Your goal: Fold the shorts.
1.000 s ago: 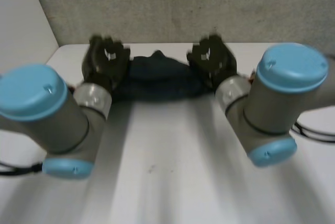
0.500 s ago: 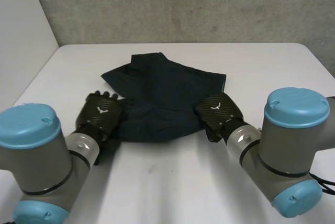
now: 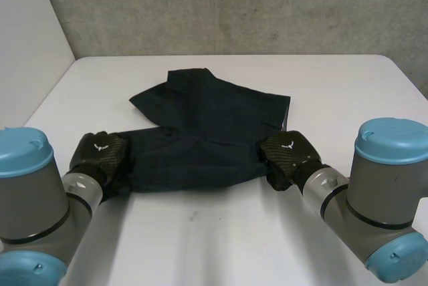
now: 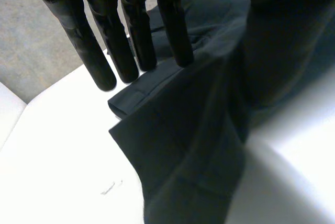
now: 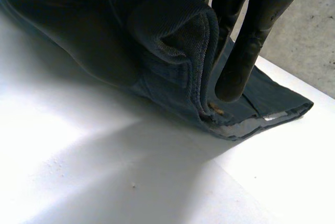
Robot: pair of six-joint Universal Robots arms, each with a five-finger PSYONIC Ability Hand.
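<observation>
Dark navy shorts (image 3: 207,132) lie spread across the middle of the white table (image 3: 221,246), with one part folded up at the far side. My left hand (image 3: 100,154) rests at their near left corner. In the left wrist view its fingers (image 4: 131,41) are straight and stand clear above the shorts (image 4: 183,145), while cloth rises against the thumb side. At the near right corner my right hand (image 3: 287,159) has its fingers (image 5: 246,46) curled onto a bunched fold of the shorts (image 5: 157,30), lifted slightly off the table.
A grey wall (image 3: 234,5) rises behind the table's far edge, and a white panel (image 3: 27,45) stands at the far left. Bare tabletop stretches between my two arms at the near side and on both sides of the shorts.
Both hands have drawn back from the far side toward the near edge, pulling the bunched shorts out flat. The left hand's fingers have straightened off the cloth.
</observation>
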